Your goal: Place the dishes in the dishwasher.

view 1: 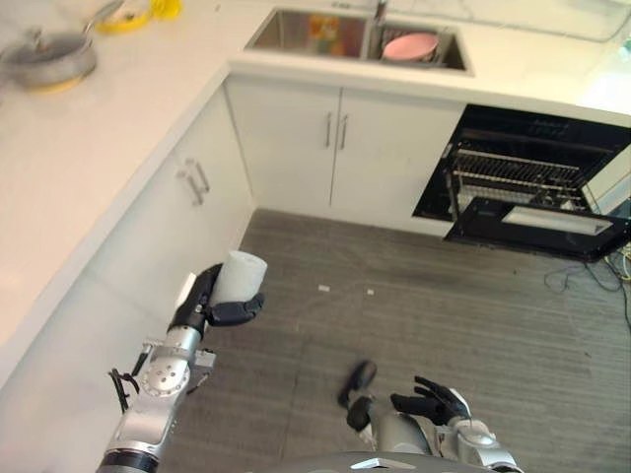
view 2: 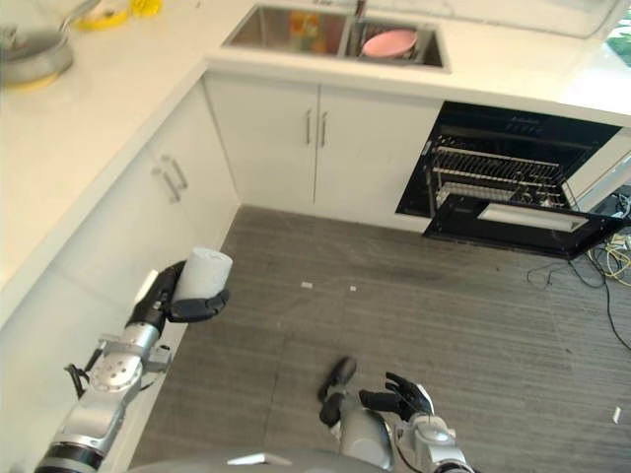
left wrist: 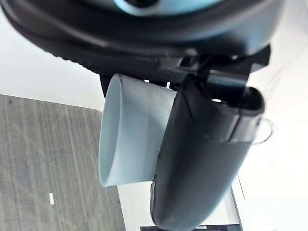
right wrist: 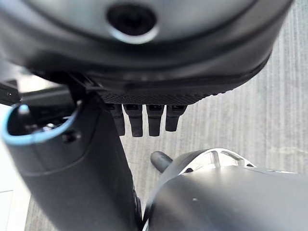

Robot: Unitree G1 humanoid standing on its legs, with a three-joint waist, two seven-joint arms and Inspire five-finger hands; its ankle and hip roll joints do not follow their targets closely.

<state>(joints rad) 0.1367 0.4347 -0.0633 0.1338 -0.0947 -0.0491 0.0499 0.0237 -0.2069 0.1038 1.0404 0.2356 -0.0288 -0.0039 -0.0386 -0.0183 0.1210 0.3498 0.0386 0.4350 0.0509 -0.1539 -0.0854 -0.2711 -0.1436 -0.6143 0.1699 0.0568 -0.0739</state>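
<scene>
Cup (view 1: pixel 240 275): one pale cup is held in the left hand (view 1: pixel 209 301), at about 8 o'clock in the left eye view, above the grey floor (view 1: pixel 444 325) and just beside the white cabinet fronts (view 1: pixel 158 246). The fingers and thumb are curled round its side, as is seen in the left wrist view, where the cup (left wrist: pixel 130 130) lies tilted against the palm. The left arm is raised from the lower left. One right hand (view 1: pixel 434 402) is seen at 5 o'clock, low, with fingers relaxed and spread, holding nothing. One dishwasher (view 1: pixel 532 187) stands open at 2 o'clock, its rack visible. One pink plate (view 1: pixel 409 45) lies in the sink (view 1: pixel 296 34) at 12 o'clock. One pan (view 1: pixel 49 59) rests on the counter (view 1: pixel 89 148) at 10 o'clock.
</scene>
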